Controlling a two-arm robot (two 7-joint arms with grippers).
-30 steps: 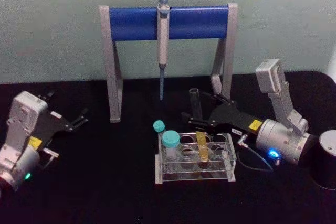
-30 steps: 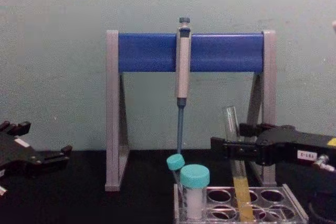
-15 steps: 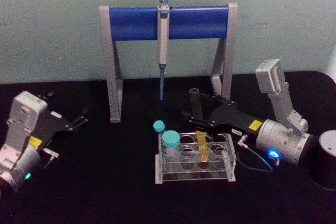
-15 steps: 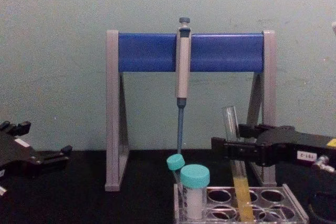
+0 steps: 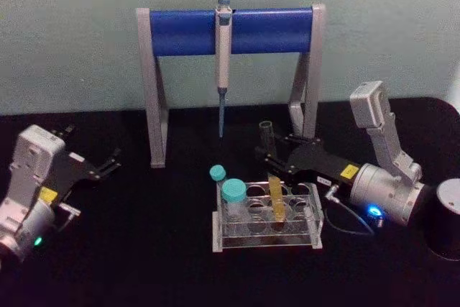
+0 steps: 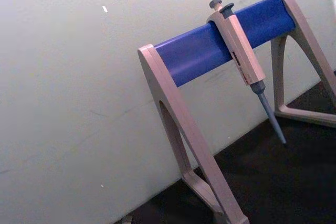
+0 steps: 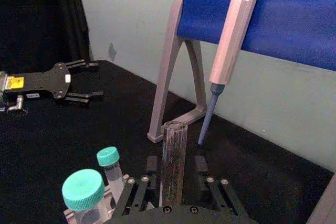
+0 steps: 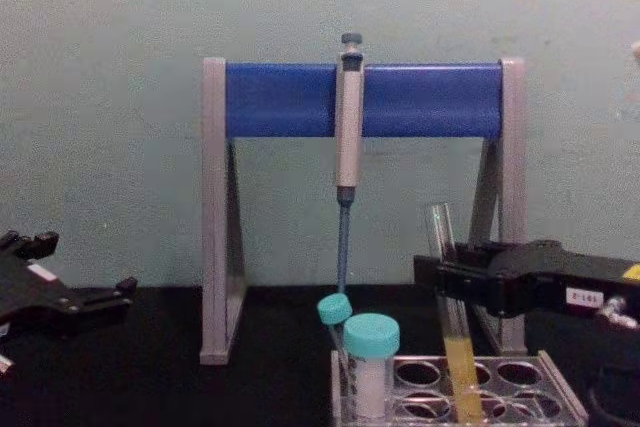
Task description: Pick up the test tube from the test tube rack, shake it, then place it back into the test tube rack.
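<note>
The test tube (image 5: 275, 199) stands slightly tilted in a back-row hole of the clear test tube rack (image 5: 266, 239), yellow liquid in its lower part (image 8: 457, 367). My right gripper (image 5: 267, 145) reaches in from the right at the tube's upper half. In the right wrist view the clear tube (image 7: 174, 156) rises between the two pads (image 7: 152, 163), with a narrow gap on each side, so the gripper is open around it. My left gripper (image 5: 108, 163) rests open over the black table at the far left, away from the rack (image 8: 560, 397).
A tall grey-and-blue pipette stand (image 5: 230, 30) with a hanging pipette (image 5: 223, 62) stands behind the rack. Two teal-capped vials (image 5: 233, 192) occupy the rack's left end. A black cylinder (image 5: 445, 217) sits at the right edge.
The right gripper's fingers have narrowed toward the test tube, and its near fingertip has shifted right. The tube, rack and left arm have stayed put.
</note>
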